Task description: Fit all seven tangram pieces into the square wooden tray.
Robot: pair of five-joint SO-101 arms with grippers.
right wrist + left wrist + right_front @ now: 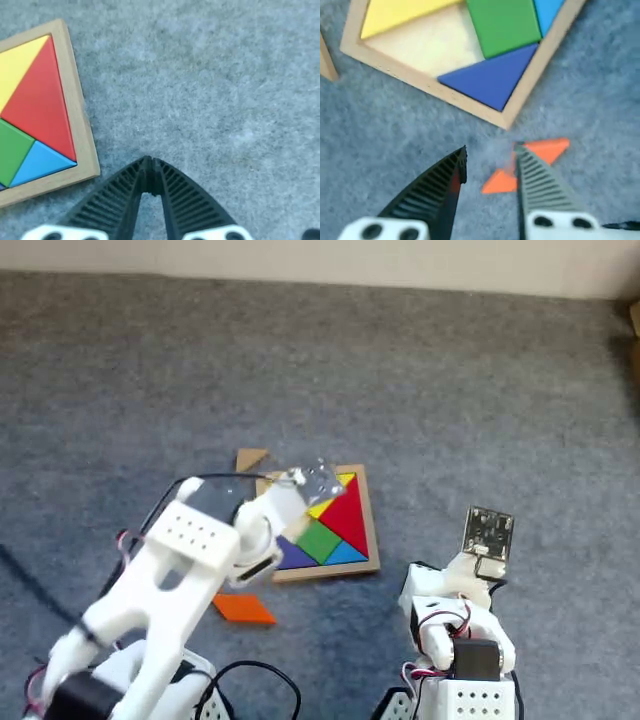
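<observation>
On the grey carpet (450, 390), mid-field in the high view: square wooden tray (372, 525) with five pieces seated.

- yellow triangle (322, 507) at the tray's 12 o'clock
- red triangle (350, 515) at 3 o'clock
- green piece (318, 538) in the centre
- light blue triangle (347, 553) at 5 o'clock
- dark blue triangle (296, 557) at 7 o'clock

The left wrist view shows bare tray floor bordered by yellow, green and dark blue.

Orange piece (243, 608) lies flat on the carpet at the tray's 7 o'clock, apart from the rim. Plain wooden triangle (250, 457) sits just off the corner at 11 o'clock.

Left gripper (490, 150): fingers spread, holding nothing, over carpet between the dark blue corner and the orange piece.

Right gripper (151, 162): fingers pressed together, empty, over carpet at the tray's 4 o'clock, apart from the rim.
</observation>
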